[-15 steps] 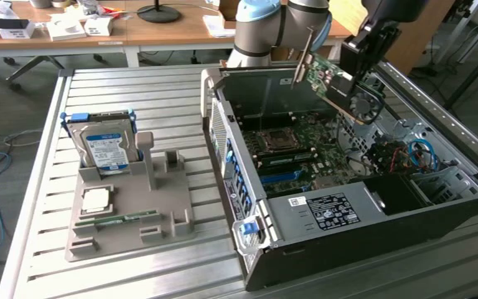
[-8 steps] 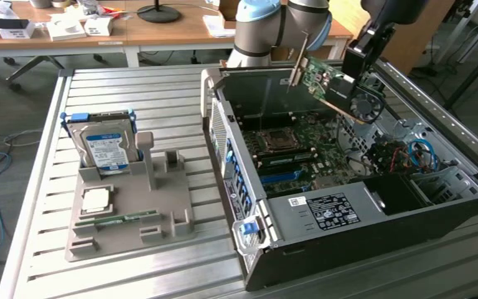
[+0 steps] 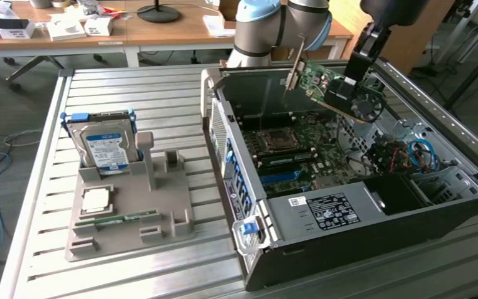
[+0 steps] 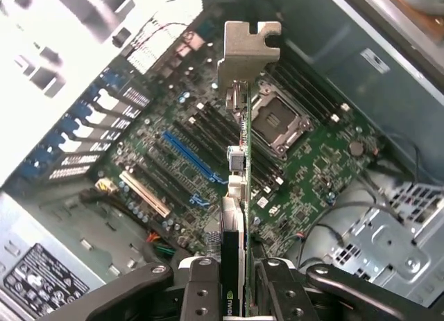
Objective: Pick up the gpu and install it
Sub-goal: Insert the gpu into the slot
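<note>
while the slatted metal table (image 3: pixel 131 93) bears the open computer case (image 3: pixel 372 249), the motherboard (image 3: pixel 305 140) lies exposed inside it. above that board hangs the gpu (image 3: pixel 318 78), tilted, with a pale bracket (image 4: pixel 248 47) at one end. the gripper (image 4: pixel 236 276) has its fingers clamped on the card's middle.

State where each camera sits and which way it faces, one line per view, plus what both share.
Exterior view: off the arm, raised, looking down across the slatted table at the open computer case; the arm and gripper show, holding the gpu above the case.
Wrist view: on the wrist, looking down along the gpu's edge at the motherboard inside the case; the gripper's fingers show, clamped on the gpu.
Shared: gpu, gripper, motherboard, CPU socket, case.
</note>
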Robot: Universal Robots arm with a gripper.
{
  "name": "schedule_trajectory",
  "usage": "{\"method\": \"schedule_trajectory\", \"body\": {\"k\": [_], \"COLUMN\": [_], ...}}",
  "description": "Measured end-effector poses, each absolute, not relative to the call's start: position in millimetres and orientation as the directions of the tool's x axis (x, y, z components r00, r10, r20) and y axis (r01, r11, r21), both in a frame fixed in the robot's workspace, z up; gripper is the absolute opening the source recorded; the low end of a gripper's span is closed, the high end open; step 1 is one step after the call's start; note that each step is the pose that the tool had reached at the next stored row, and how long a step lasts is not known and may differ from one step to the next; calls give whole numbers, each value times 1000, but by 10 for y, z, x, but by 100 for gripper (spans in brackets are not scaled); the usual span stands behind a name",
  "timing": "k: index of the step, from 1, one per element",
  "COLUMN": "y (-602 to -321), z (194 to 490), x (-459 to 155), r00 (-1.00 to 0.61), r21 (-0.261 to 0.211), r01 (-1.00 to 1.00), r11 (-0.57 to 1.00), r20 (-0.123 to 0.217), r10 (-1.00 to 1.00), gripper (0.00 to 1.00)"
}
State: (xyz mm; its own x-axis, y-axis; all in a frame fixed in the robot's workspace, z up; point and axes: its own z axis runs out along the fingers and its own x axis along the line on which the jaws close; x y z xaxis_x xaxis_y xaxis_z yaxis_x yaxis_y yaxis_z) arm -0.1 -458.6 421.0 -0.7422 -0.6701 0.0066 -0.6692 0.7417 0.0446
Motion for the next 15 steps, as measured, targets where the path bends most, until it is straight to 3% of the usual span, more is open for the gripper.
{"method": "schedule_trajectory", "body": {"k": [15], "y": [-4575], "z": [4171], "x": [1], "r00": [-555], "r21": [45], "r01": [-831], "r11": [555], "r20": [7], "r10": [-832], "gripper": [26]}}
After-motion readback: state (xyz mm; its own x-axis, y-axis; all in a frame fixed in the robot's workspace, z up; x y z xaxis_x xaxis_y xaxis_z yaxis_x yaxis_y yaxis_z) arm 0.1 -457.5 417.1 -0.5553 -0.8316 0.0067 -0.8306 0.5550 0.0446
